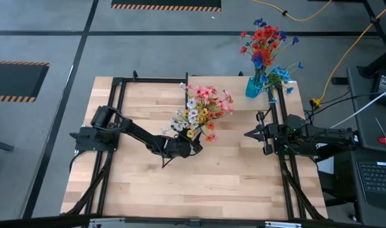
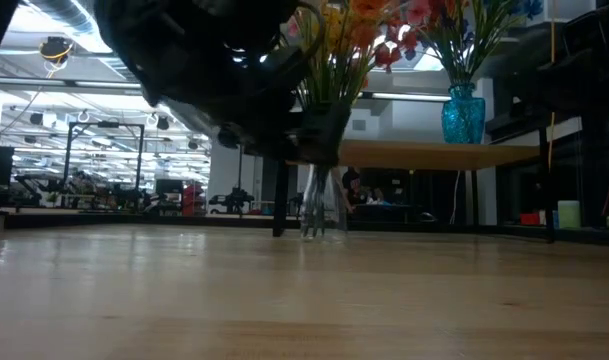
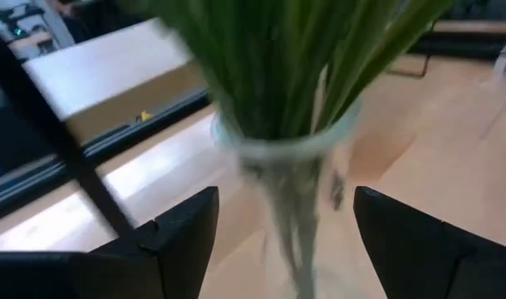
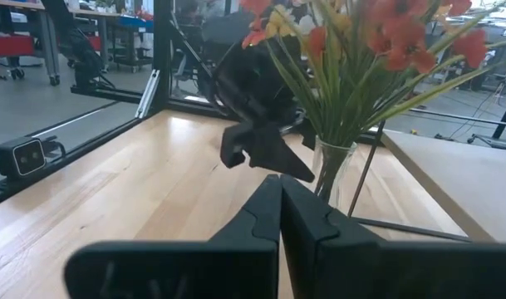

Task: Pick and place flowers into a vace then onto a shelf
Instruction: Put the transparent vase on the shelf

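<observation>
Left gripper [image 3: 286, 241] jaws apart around clear vase [image 3: 290, 178] of flowers [image 1: 202, 107] on table [image 1: 231, 177] — right gripper [image 1: 248, 134] closed, idle.

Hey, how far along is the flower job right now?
Done: a teal vase of red and blue flowers stands on the shelf, and the pink, white and yellow flowers stand in a clear vase on the table. In hand: the left pincer is open around that vase. Left: lift it onto the shelf. The right pincer waits shut.
</observation>
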Controlling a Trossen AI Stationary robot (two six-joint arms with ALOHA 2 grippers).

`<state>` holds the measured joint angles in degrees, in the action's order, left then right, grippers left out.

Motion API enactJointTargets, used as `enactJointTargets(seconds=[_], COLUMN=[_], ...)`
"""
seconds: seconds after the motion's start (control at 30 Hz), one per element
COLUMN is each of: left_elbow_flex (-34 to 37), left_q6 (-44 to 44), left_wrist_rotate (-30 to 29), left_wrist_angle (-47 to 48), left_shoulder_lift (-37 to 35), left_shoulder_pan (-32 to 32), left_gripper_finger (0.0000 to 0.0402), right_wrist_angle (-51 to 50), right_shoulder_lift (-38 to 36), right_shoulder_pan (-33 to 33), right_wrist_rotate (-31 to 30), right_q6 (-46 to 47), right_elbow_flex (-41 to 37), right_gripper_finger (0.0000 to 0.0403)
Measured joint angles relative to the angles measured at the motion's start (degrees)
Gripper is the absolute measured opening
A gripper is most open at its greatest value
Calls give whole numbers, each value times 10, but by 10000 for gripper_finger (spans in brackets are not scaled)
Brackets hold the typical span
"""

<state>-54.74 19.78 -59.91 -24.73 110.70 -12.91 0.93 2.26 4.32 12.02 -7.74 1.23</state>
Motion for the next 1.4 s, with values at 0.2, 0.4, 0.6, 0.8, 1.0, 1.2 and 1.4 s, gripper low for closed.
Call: enactJointTargets(seconds=[0.2, 0.4, 0.6, 0.8, 1.0, 1.2, 1.4], left_elbow_flex=[0, 0, 0, 0, 0, 0, 0], left_q6=[-60, -56, -67, -106, -146, -107, -62], left_wrist_rotate=[30, 63, 72, 60, 57, 85, 105], left_wrist_angle=[-97, -103, -102, -98, -77, 10, 77], left_shoulder_lift=[18, 19, 19, 6, -63, -168, -235], left_shoulder_pan=[17, 39, 38, 9, -20, -33, -21], left_gripper_finger=[272, 271, 221, 171, 171, 171, 171], right_wrist_angle=[0, 0, 0, 0, 0, 0, 0], right_shoulder_lift=[0, 0, 0, 0, 0, 0, 0], right_shoulder_pan=[0, 0, 0, 0, 0, 0, 0], right_wrist_rotate=[0, 0, 0, 0, 0, 0, -1], right_q6=[-2, -2, -3, -3, -3, -3, -3], right_elbow_flex=[0, 0, 0, 0, 0, 0, 0], right_gripper_finger=[7, 7, 7, 7, 7, 7, 7])
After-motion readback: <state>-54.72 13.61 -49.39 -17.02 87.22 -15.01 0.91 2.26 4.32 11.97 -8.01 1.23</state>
